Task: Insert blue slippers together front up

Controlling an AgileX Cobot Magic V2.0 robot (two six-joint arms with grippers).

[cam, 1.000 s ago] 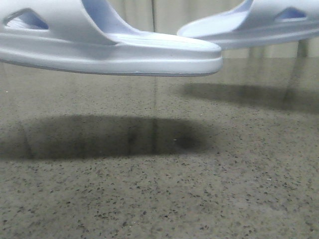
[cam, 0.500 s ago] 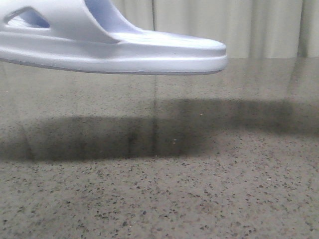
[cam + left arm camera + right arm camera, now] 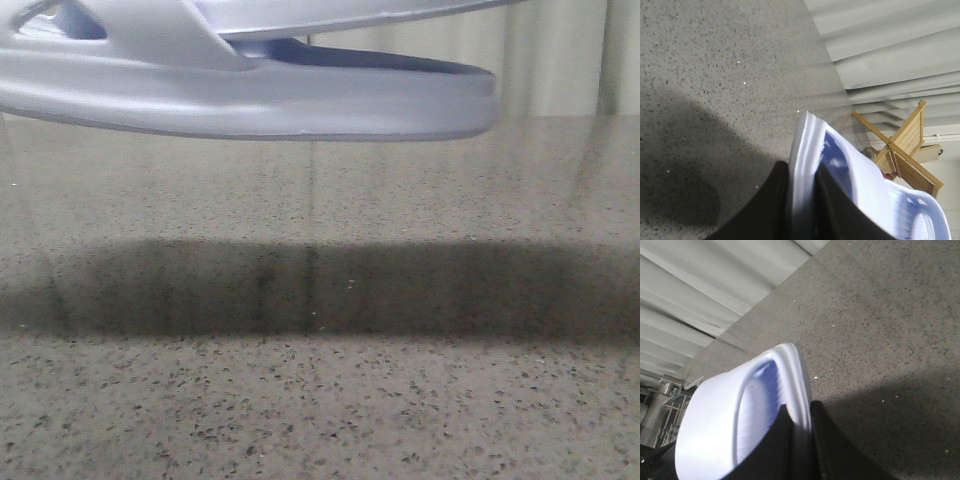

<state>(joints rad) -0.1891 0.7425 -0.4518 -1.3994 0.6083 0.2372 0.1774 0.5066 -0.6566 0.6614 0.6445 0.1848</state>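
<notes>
Left gripper pinches the sidewall of its slipper, edge grip leaving the strap opening free. Right gripper pinches the other slipper the same way. Both are held above the bench, one overlapping the other, apparently to nest them.

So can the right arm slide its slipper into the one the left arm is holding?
Probably yes: the right slipper already hangs just above the left slipper, both held clear of the table, nothing between them.
</notes>
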